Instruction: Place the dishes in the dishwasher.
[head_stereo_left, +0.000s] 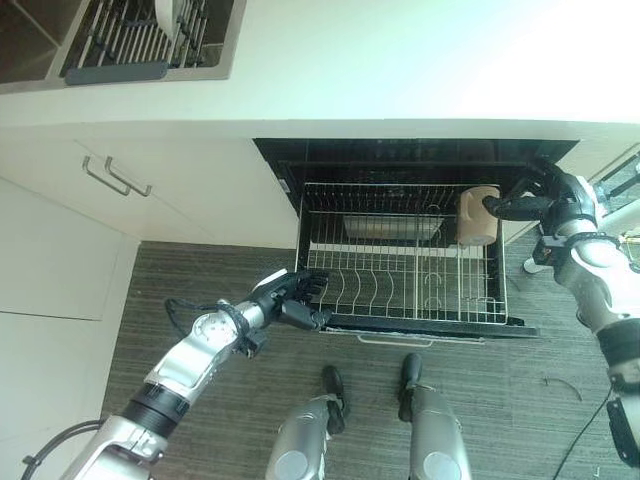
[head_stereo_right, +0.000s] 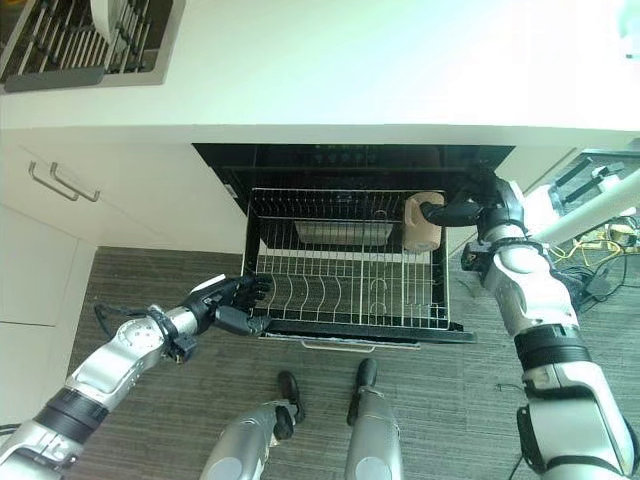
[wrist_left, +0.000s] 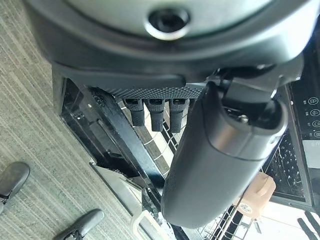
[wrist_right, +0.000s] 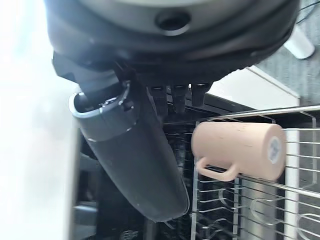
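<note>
Right wrist view: mug (wrist_right: 239, 149) lies on rack (wrist_right: 250, 200), my right hand (wrist_right: 135, 165) fingers open, empty; could roll. Left hand (head_stereo_left: 295, 296) fingers relaxed at the rack's corner.

A beige mug (head_stereo_right: 424, 222) with a handle lies on its side at the back right corner of the wire rack (head_stereo_right: 345, 270), which is pulled out of the open black dishwasher (head_stereo_right: 300, 160).

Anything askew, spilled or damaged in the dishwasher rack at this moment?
Nothing spilled or damaged. The one oddity: the beige mug lies on its side at the rack's back right corner, not upright, with the right hand beside it. The left hand is at the rack's front left corner.
</note>
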